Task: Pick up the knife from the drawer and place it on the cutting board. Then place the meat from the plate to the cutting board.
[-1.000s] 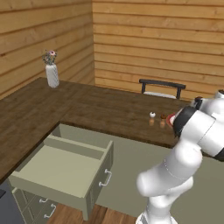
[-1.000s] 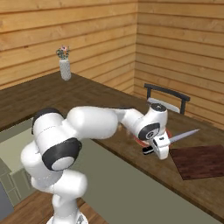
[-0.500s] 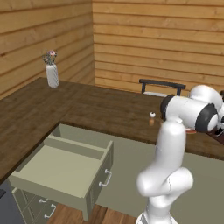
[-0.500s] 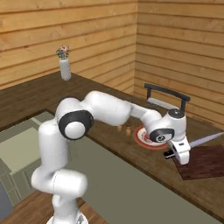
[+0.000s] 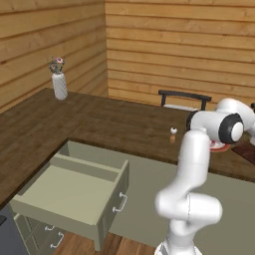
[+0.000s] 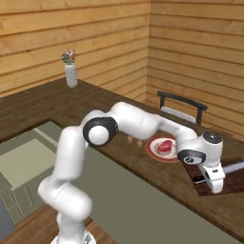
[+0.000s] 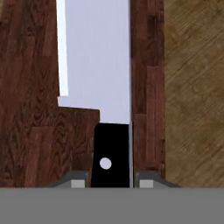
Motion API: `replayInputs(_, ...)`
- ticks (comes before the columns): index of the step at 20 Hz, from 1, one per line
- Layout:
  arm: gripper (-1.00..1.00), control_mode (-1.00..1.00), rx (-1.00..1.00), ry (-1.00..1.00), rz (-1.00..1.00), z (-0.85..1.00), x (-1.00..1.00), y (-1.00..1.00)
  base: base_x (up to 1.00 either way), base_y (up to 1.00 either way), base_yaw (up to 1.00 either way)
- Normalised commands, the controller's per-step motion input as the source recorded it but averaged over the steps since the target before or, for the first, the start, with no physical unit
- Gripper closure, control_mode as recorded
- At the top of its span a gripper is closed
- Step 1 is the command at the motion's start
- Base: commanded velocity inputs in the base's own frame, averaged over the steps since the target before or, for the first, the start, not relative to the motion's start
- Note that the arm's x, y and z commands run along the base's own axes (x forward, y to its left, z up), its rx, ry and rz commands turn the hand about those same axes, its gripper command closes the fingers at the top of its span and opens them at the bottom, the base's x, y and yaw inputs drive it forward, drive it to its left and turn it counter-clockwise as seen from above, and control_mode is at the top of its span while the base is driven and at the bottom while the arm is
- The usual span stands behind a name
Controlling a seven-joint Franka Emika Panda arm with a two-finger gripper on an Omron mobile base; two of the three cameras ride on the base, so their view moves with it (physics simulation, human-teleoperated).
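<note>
My gripper (image 6: 214,181) hangs low over the near left part of the dark reddish cutting board (image 6: 231,185), shut on the knife (image 6: 233,167). In the hand view both fingertips (image 7: 78,182) clamp the black handle of the knife (image 7: 111,151). Its pale blade runs away from the hand over the cutting board (image 7: 30,131). Whether the blade touches the wood I cannot tell. The red-pink meat (image 6: 165,146) lies on the orange-rimmed plate (image 6: 153,151), left of the board. The sage-green drawer (image 5: 74,191) stands pulled out at the lower left, nothing visible inside it.
A white vase with flowers (image 5: 59,83) stands at the back left of the brown counter (image 5: 104,122). Two small shakers (image 5: 173,132) sit near the plate. A black-framed chair (image 6: 182,103) stands by the wooden wall. Narrower drawer fronts (image 5: 47,234) lie below the open drawer.
My arm has swung right and down with the knife, from beside the plate to low over the cutting board. The grip has stayed shut.
</note>
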Motion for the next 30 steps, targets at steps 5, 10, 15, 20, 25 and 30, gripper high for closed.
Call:
replayInputs(5,1.0,-1.0,0.0,-0.03,0.0,-0.28,-0.02,-0.16,0.0,0.0,0.0)
replayInputs(10,1.0,-1.0,0.0,-0.02,0.0,-0.14,0.2,0.0,0.0,0.0,0.0)
replayInputs(15,-1.0,-1.0,-0.01,0.0,0.0,-0.1,0.0,0.0,0.0,0.0,0.0)
replayInputs(20,-1.0,-1.0,0.0,-0.02,0.0,0.24,0.05,0.01,0.0,0.0,0.0)
replayInputs(25,-1.0,-1.0,-0.01,-0.06,0.0,0.95,0.02,0.44,0.0,0.0,0.0)
replayInputs(30,-1.0,-1.0,-0.06,0.01,0.03,0.51,0.44,1.0,0.0,0.0,0.0)
